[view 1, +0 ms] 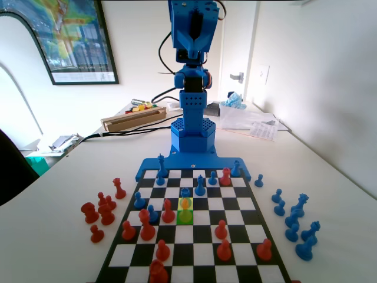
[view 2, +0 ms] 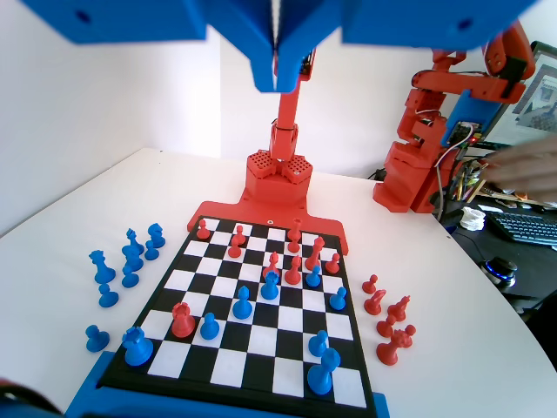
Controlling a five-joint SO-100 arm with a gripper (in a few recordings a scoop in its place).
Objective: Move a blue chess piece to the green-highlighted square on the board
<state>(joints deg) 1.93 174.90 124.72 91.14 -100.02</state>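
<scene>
White table's board (view 1: pixel 250 207): fixed view alone shows green-highlighted square (view 1: pixel 185 216); wrist-view hand (view 2: pixel 278 83) closed.

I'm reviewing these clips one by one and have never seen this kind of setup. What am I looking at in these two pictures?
A small blue robot arm stands at one end of a chessboard. The fixed view looks along the board toward the arm; the wrist view rides on the arm and looks down from high above. Its gripper hangs at that picture's top edge, jaws together, holding nothing. Red and blue pieces stand on the board, with captured ones beside it on the white table. A red chess piece stands on the green-highlighted square.
</scene>
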